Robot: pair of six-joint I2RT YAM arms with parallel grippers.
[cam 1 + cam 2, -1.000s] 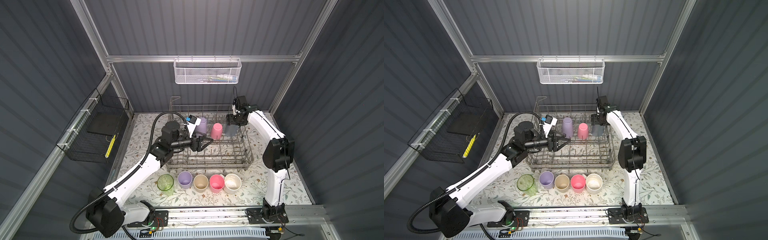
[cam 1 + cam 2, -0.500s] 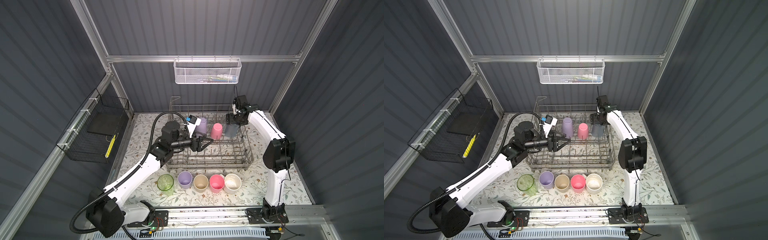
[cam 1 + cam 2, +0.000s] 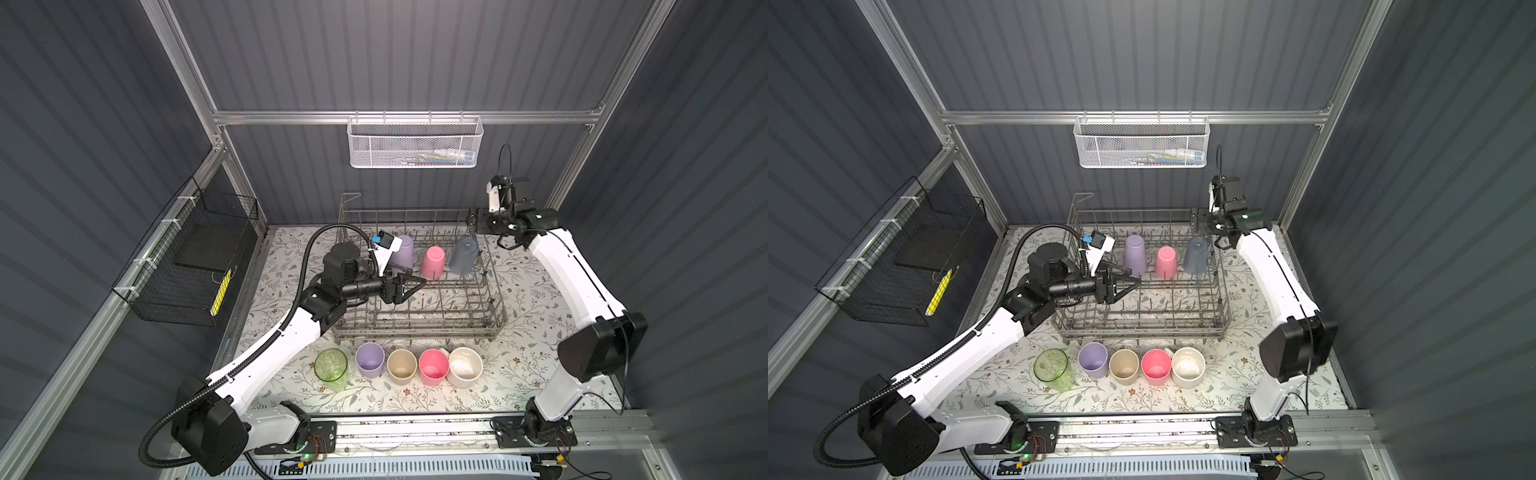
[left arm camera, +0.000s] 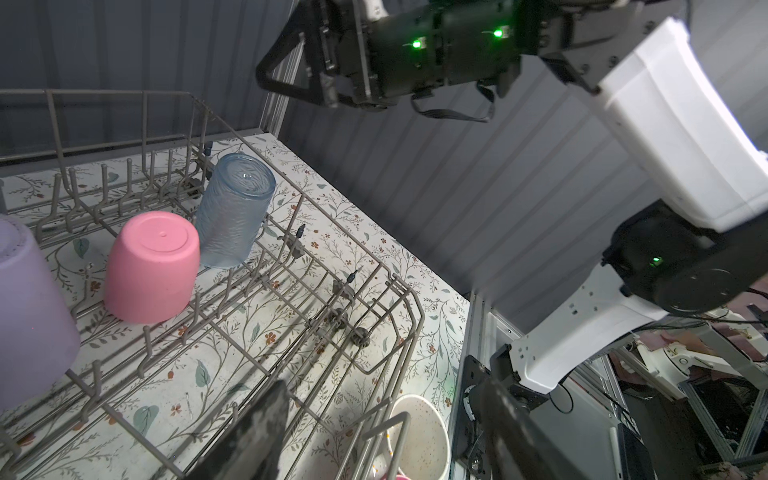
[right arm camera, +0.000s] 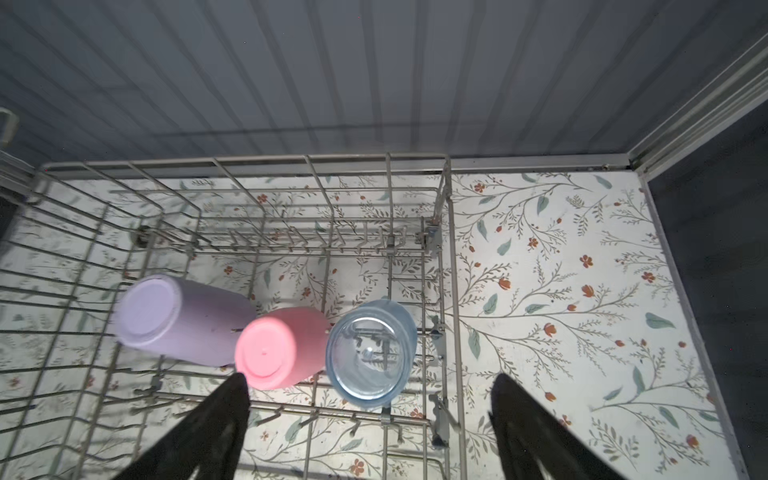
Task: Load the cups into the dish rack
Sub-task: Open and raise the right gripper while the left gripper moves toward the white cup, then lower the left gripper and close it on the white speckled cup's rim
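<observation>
Dish rack [image 3: 419, 309]: square, grey metal wire, rows of upright tines, tall wire sides. It sits on a floral-print mat [image 3: 536, 291].

Three cups stand upside down in the rack's back row, side by side:
- Racked lilac cup [image 3: 402, 252]: matte, opaque, tapered, toward the rack's back left.
- Racked pink cup [image 3: 433, 262]: shorter, matte, round flat base, mid-row.
- Clear blue tumbler [image 3: 464, 258]: see-through plastic with a wavy texture, by the rack's back right corner. It sits right against the pink one and looks a bit tilted in the left wrist view. Tines show through its base in the right wrist view.

Five cups stand mouth up in a line just outside the rack's front side, from its left end to its right:
- Clear green tumbler [image 3: 331, 369]: textured and the tallest.
- Loose lilac cup [image 3: 369, 360]
- Beige cup [image 3: 401, 365]
- Loose pink cup [image 3: 434, 367]
- Cream cup [image 3: 465, 366]: wider, speckled inside.

Neighbours in this line are touching or nearly so.

Left gripper [image 3: 412, 287]: black, held level over the rack's left-middle tines, just in front of the racked lilac cup. Jaws apart, nothing between them.

Right gripper [image 3: 473, 222]: above the rack's back right corner, over the blue tumbler and clear of it. Fingers [image 5: 216, 415] spread wide, empty.

A white mesh basket [image 3: 415, 143] hangs on the wall behind the rack. A black wire basket [image 3: 187, 266] hangs on the wall off the rack's left side.
</observation>
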